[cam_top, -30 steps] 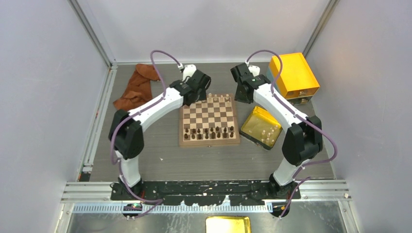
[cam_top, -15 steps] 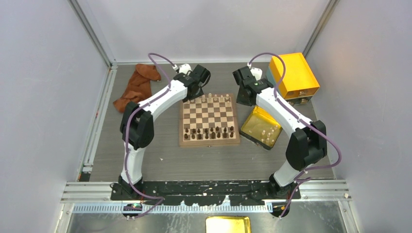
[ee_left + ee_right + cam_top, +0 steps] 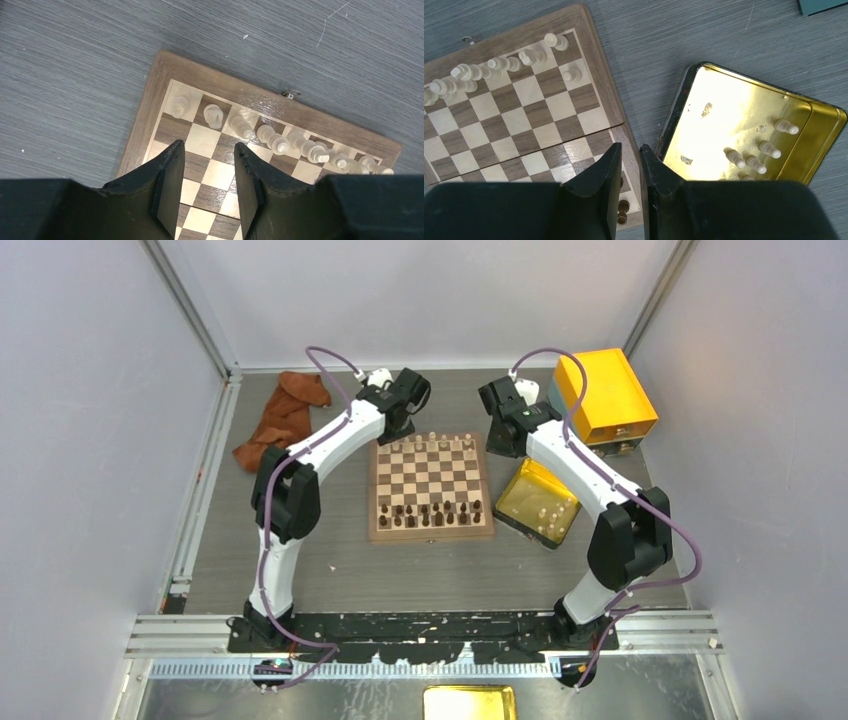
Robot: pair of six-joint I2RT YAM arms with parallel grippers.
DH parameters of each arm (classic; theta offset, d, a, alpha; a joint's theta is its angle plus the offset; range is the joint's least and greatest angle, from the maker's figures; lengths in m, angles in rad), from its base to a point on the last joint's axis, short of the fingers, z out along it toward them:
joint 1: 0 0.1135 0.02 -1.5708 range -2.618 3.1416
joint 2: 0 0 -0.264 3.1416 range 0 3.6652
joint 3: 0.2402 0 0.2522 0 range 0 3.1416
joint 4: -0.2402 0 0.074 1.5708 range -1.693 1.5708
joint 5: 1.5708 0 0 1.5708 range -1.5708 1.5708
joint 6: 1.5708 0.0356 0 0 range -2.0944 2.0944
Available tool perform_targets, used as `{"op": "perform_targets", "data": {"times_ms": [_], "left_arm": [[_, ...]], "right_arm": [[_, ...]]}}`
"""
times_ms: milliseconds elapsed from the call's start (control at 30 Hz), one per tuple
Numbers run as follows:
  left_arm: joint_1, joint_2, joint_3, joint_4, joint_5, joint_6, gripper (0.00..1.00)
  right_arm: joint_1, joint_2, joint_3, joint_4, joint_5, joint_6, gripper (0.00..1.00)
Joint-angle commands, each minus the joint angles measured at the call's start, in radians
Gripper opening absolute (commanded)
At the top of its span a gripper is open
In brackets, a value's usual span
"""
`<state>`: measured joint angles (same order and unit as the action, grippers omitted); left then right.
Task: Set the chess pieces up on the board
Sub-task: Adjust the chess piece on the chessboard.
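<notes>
The board (image 3: pixel 430 488) lies mid-table. Pale cream chess pieces (image 3: pixel 440 441) line its far row, and dark chessmen fill its near rows. In the left wrist view that cream row (image 3: pixel 241 126) runs across the board's far corner (image 3: pixel 150 107). My left gripper (image 3: pixel 207 148) hovers open over empty squares just short of the row, holding nothing. My right gripper (image 3: pixel 630 148) hangs over the board's right border (image 3: pixel 596 65), its jaws a narrow gap apart with nothing between. One cream pawn (image 3: pixel 570 75) stands in the second row. Several cream pieces (image 3: pixel 770 148) lie in the tray.
The shallow golden-yellow tray (image 3: pixel 530 490) sits right of the board, its dark rim (image 3: pixel 672 120) close to my right fingers. An orange-yellow box (image 3: pixel 605 395) stands at the back right. A brown cloth (image 3: pixel 285 415) lies at the back left. Dark chessmen (image 3: pixel 430 512) occupy the near rows.
My left arm has shifted a little and come slightly lower near the board's far left corner. The right arm has shifted only slightly.
</notes>
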<state>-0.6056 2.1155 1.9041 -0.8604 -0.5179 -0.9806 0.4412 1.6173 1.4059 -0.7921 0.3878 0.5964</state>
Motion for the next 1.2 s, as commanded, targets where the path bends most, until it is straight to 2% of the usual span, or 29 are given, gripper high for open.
{"op": "perform_targets", "data": {"times_ms": [0,533,867,1167], "left_arm": [[0.015,0.022,0.060,-0.021,0.012,0.027,0.42],[0.039,0.070,0.092,-0.003,0.049,0.077,0.42],[0.048,0.073,0.085,0.013,0.073,0.098,0.36],[0.049,0.089,0.100,0.004,0.087,0.107,0.35]], "right_arm": [[-0.002,0.005,0.030,0.032,0.026,0.006,0.25],[-0.001,0.011,0.025,0.036,0.042,0.000,0.25],[-0.001,0.022,0.037,0.033,0.046,-0.004,0.24],[-0.001,0.021,0.038,0.032,0.052,-0.006,0.23]]}}
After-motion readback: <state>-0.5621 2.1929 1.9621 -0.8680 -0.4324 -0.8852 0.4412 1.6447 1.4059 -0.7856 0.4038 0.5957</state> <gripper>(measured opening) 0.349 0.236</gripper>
